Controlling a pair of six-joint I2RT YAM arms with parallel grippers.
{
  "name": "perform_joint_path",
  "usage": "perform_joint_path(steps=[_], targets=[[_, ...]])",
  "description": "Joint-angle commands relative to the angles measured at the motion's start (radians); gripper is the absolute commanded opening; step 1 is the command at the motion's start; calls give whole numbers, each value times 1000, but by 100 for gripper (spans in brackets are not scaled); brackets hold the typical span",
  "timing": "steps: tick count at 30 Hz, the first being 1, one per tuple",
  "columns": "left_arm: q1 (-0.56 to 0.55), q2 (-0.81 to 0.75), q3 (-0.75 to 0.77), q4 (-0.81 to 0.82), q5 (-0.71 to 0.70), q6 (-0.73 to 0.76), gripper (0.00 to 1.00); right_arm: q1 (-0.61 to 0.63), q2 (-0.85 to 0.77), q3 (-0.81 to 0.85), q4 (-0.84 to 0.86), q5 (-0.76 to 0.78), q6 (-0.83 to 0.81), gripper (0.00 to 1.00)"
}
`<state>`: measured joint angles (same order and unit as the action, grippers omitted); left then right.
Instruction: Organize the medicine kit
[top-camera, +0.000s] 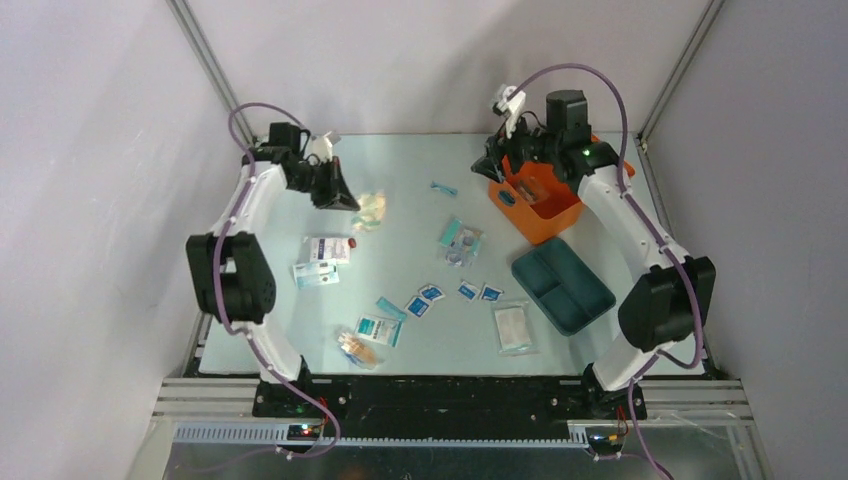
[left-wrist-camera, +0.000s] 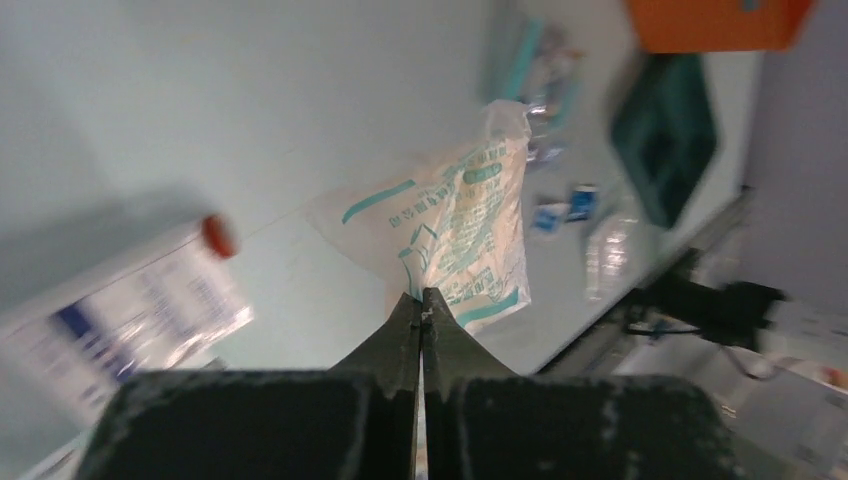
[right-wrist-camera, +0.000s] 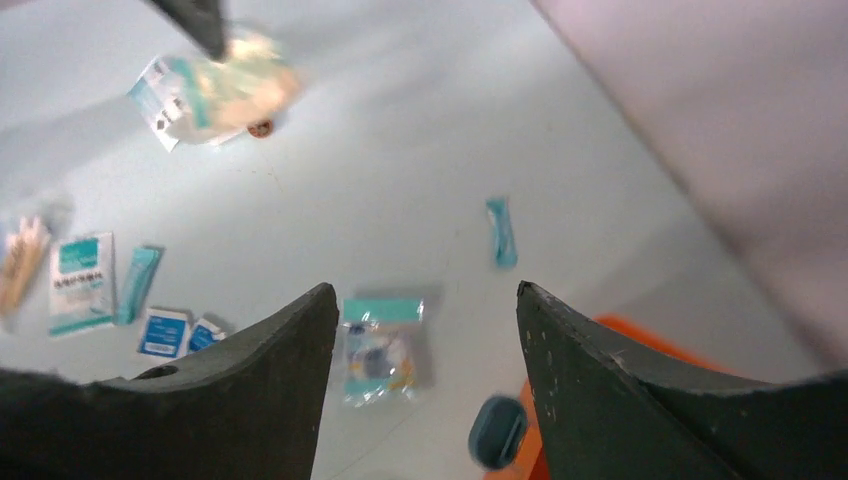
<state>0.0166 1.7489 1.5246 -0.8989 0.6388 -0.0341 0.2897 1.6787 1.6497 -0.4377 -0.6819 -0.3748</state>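
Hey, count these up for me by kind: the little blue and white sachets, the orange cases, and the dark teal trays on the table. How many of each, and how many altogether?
Small blue-white sachets: 4
Orange case: 1
Dark teal tray: 1
Total: 6

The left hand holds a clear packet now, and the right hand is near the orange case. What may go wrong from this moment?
1. The left hand pinches the printed packet only by one edge; it may slip out or swing on the way.
2. The right hand hangs open over the orange case; if the packet goes there, the arms might collide.
3. The teal tray lies outside the case, so items may land unsorted.
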Motion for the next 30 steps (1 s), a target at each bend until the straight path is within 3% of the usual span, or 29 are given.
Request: perform_joint_path(steps=[1,6,10,18,22,30], targets=[[-84,138,148,-11,311,-188,0,66,-81,-94,168,-138,-368,68],[-140,315,268,-8,571,-325,0,142,-90,-227,182,-160,-761,72],[-197,376,307,6,643,-387,0,172,-61,-241,136,-192,-1017,79],[-216,383,185,31,693,-435,0,221,-41,-240,-142,-213,-1434,83],[-232,384,184,31,711,-441,0,239,-22,-240,-223,-214,-1532,83],[-273,388,213,33,776,-453,0,266,45,-238,-172,-200,-1510,77]])
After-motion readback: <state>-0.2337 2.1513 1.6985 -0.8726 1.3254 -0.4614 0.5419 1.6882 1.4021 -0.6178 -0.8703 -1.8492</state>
